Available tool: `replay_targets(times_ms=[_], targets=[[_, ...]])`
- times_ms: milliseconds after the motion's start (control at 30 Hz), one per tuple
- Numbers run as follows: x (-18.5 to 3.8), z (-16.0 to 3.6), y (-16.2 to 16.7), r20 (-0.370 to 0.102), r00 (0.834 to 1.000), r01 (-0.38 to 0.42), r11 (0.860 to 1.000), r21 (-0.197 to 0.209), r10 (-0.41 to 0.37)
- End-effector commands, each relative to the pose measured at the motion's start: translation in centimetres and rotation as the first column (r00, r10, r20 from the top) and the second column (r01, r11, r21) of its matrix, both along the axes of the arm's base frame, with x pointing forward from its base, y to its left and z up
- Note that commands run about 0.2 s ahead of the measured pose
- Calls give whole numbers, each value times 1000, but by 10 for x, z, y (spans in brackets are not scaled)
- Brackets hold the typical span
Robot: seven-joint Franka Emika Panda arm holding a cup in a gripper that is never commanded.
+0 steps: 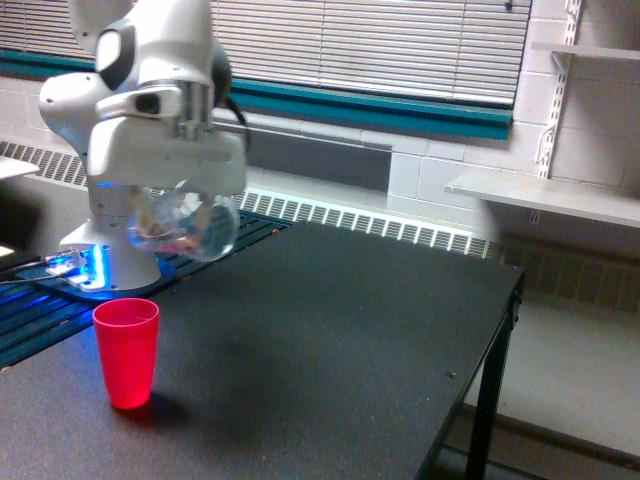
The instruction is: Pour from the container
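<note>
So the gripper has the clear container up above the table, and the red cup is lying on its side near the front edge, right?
Not quite. The red cup stands upright, open mouth up, as the exterior view shows. The rest holds: the gripper has the clear container up above the table, and the cup is near the front edge.

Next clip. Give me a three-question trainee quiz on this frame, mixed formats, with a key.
1. True or false: the clear jar held in the gripper is resting on the black table.
2. What is inside the jar? A) pinkish-brown bits B) blue liquid C) nothing
3. Fill in: the red cup stands upright, ____ the jar.

Key: 1 false, it hangs in the air. 2 A. 3 below, towards the exterior view's left.
</note>
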State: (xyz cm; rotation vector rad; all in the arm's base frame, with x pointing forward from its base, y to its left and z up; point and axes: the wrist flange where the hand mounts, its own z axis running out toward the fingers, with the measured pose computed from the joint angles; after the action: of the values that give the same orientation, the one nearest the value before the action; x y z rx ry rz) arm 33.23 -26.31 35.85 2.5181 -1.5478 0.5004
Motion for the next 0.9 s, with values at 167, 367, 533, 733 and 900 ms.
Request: replay_targets(times_ms=[167, 367, 533, 733, 900], targets=[[-41, -5, -32, -23, 995, 93, 996, -7, -93], [-59, -14, -39, -52, 992, 114, 993, -10, -114], [-72, -26, -38, -77, 989, 125, 992, -2, -125], [-84, -38, -34, -108, 986, 124, 992, 2, -123], [-93, -43, -33, -124, 984, 129, 992, 2, -128]])
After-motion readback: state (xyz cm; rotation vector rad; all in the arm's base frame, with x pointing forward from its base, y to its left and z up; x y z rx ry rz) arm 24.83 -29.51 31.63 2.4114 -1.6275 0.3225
